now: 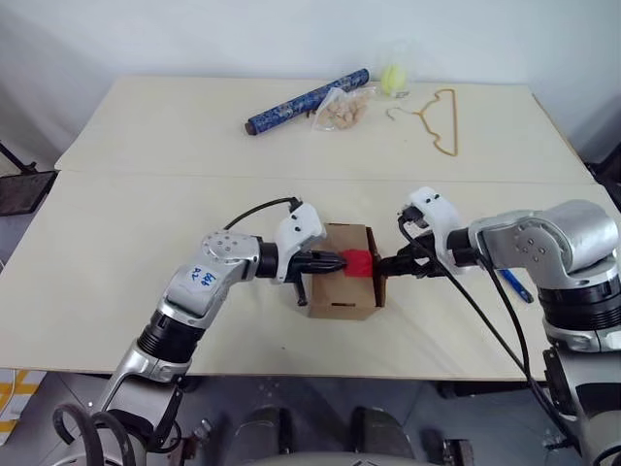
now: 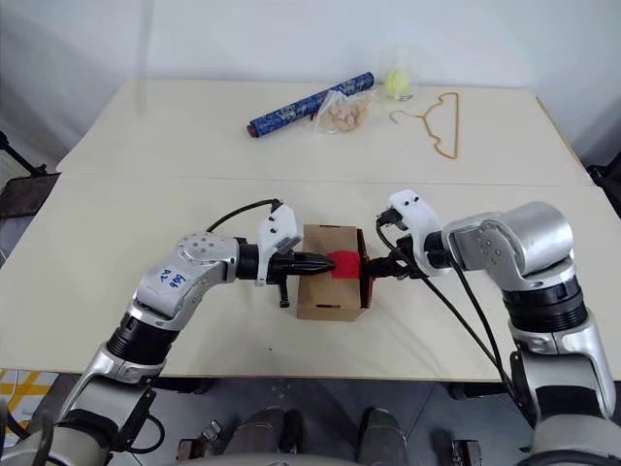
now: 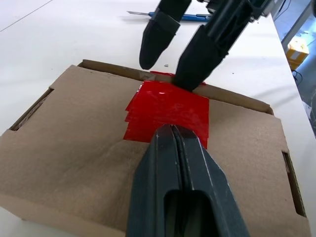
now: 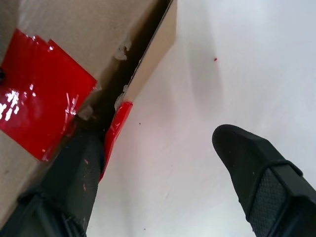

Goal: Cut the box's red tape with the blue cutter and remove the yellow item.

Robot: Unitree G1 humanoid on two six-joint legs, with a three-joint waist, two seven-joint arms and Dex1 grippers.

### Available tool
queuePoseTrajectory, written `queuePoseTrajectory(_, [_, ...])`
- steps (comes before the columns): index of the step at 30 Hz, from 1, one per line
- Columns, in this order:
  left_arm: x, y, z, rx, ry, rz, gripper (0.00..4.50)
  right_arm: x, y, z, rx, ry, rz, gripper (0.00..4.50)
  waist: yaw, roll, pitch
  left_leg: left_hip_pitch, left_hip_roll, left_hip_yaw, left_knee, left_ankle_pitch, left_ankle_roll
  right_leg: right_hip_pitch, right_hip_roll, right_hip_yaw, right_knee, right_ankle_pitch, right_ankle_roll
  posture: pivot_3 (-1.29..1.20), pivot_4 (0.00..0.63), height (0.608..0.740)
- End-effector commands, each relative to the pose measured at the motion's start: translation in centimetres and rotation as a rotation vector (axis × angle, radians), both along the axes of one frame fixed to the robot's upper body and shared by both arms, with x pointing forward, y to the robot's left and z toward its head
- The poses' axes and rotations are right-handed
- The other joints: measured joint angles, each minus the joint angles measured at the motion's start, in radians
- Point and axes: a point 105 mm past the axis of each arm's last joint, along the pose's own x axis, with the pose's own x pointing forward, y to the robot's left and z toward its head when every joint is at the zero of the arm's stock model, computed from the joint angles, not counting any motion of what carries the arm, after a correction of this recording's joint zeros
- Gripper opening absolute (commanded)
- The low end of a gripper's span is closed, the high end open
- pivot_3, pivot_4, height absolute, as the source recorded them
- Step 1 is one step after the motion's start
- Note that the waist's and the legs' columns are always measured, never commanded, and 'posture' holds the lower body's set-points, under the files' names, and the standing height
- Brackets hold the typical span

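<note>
At the desk's [image 1: 116, 291] near middle, the left tool [image 3: 173, 131], fingers pressed together, pins the red tape [image 3: 168, 116] atop the box [image 1: 342, 282] while the right tool [image 4: 163, 163], fingers apart, pries one flap edge, which could tear or tip the light box.

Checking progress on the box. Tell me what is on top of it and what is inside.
On the box lies the red tape, with the shut left gripper pressing on it. The flaps hide the inside.

Red tape [image 3: 166, 114] (brown box [image 3: 74, 128])
</note>
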Motion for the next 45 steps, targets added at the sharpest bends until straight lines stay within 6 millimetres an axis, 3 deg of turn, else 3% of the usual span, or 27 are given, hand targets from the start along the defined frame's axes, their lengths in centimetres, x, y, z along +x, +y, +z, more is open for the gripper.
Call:
queuePoseTrajectory(1, [-0.3,0.3,-2.7,0.065,0.073,0.015,0.0,0.5,-1.5,-0.7,-0.047,0.021,-0.091,3.83,0.0,0.0,0.0,0.0,0.0,0.0,0.0,0.0,0.0,0.0,0.0,0.0,0.0,0.0,0.0,0.0,0.15,0.74])
queuePoseTrajectory(8, [-0.5,0.3,-3.1,0.069,0.087,0.023,0.0,0.5,-1.3,-2.0,-0.108,0.029,-0.108,3.83,-0.003,0.0,-0.003,0.0,0.0,0.0,0.0,0.0,0.0,0.001,0.0,0.0,-0.001,0.0,0.0,0.0,0.15,0.74])
queuePoseTrajectory(19, [-0.9,0.6,-4.0,0.091,0.112,0.036,0.0,1.2,-4.2,-2.1,-0.319,-0.109,-0.149,3.83,0.003,-0.003,-0.012,0.001,0.0,-0.002,0.0,-0.001,0.001,0.005,0.0,-0.002,-0.008,0.0,-0.001,0.0,0.15,0.74])
queuePoseTrajectory(26, [-1.1,0.8,-4.7,0.108,0.14,0.05,0.0,1.2,-4.8,-2.6,-0.301,-0.104,-0.171,3.83,-0.002,0.001,-0.012,0.001,0.001,-0.002,-0.002,-0.002,0.0,0.003,0.001,-0.004,-0.006,0.0,-0.001,0.0,0.15,0.74])
queuePoseTrajectory(36, [-0.9,1.4,-3.8,0.109,0.109,0.053,0.0,1.5,-7.2,1.6,-0.123,-0.163,-0.216,3.83,-0.003,0.003,-0.011,0.0,0.001,-0.001,-0.002,-0.002,0.0,0.003,0.001,-0.004,-0.008,0.0,-0.001,0.0,0.15,0.74])
queuePoseTrajectory(41, [-0.8,1.6,-3.6,0.114,0.1,0.054,0.0,1.0,-5.1,2.0,-0.037,-0.14,-0.125,3.83,-0.006,0.004,-0.011,0.001,0.002,0.0,-0.003,-0.002,0.0,0.002,0.002,-0.004,-0.008,0.0,-0.001,0.0,0.15,0.74])
queuePoseTrajectory(45, [-0.9,1.6,-3.3,0.109,0.088,0.053,0.0,0.7,-3.1,1.4,0.165,-0.001,-0.126,3.83,-0.006,0.005,-0.011,0.0,0.002,0.0,-0.003,-0.002,0.0,0.002,0.001,-0.003,-0.008,0.0,-0.001,0.0,0.15,0.74])
